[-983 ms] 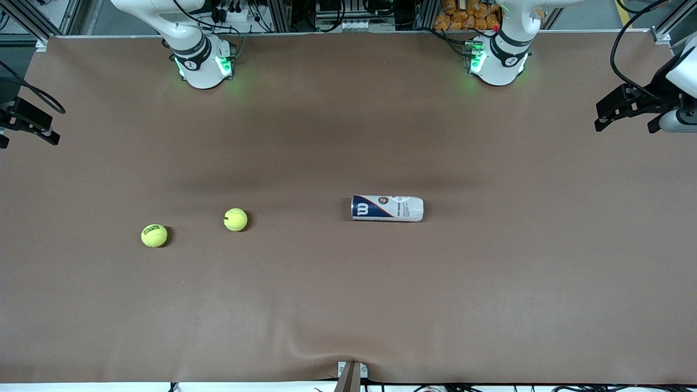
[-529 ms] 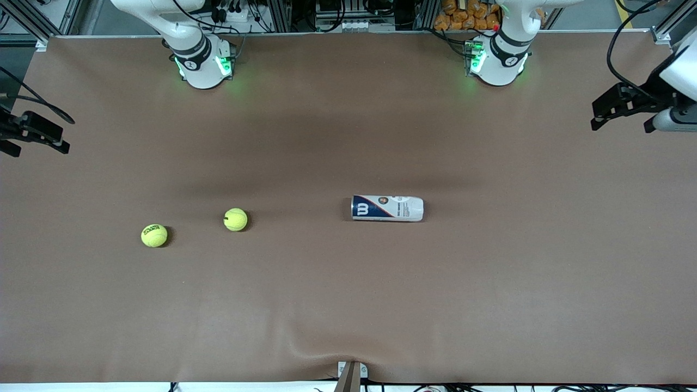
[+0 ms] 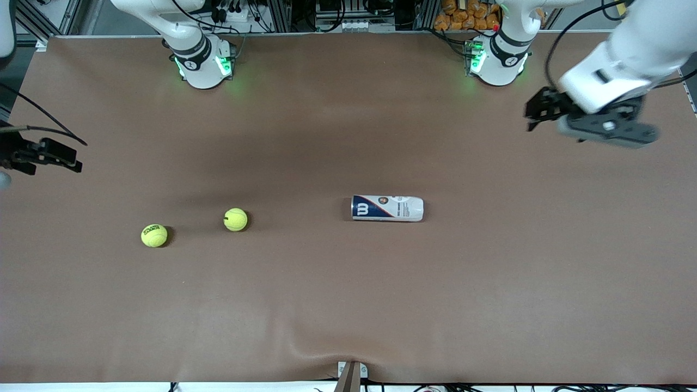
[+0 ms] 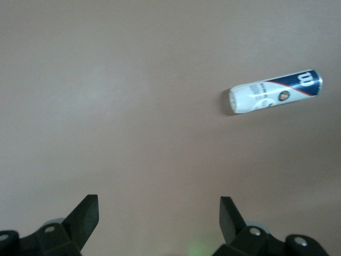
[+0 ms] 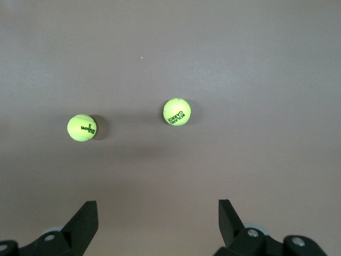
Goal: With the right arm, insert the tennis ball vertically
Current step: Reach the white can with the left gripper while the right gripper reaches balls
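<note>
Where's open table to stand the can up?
Bare cloth lies between the tennis ball can and the nearer tennis ball, and all along the front-camera edge of the table. Tightest is around the two balls, the other tennis ball included.

balls (image 3: 235, 219) (image 3: 154, 236): yellow-green, black print | can (image 3: 387, 208): white, navy end, white logo | table (image 3: 348, 305): brown
</note>
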Available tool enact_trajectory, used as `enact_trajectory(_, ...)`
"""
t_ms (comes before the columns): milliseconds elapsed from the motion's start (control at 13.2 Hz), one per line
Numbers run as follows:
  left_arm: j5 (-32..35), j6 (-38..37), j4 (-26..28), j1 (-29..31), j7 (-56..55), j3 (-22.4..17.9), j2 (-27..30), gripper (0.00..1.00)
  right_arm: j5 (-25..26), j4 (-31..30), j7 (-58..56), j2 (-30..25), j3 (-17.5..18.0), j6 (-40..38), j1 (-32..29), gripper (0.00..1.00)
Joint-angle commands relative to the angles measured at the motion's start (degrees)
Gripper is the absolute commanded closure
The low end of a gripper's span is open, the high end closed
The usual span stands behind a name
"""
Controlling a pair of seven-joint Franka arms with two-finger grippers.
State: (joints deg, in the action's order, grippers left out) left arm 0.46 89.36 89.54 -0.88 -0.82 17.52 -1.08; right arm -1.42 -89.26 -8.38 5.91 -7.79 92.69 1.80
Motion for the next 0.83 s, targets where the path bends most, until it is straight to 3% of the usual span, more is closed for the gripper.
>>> enact_trajectory(0,0.59,3.35,-1.04,-0.35,0.29,4.70,-3.73,0.00,0.63,0.14,-0.41,1.81,0.32,1.18,-0.48,0.00)
enact_trajectory(151,0.86,5.99,-1.13,-2.27,0.29,7.17,-6.90,0.00,0.63,0.14,-0.49,3.39,0.32,2.40,-0.92,0.00)
enact_trajectory(454,1.29,14.24,-1.30,-9.30,0.29,7.27,-13.93,0.00,0.54,0.14,-0.76,6.73,0.32,4.86,-1.54,0.00)
enact_trajectory(756,6.99,17.51,-2.96,-15.72,3.53,7.27,-20.43,0.00,-0.24,0.14,-0.93,11.65,0.32,7.94,-3.12,0.00)
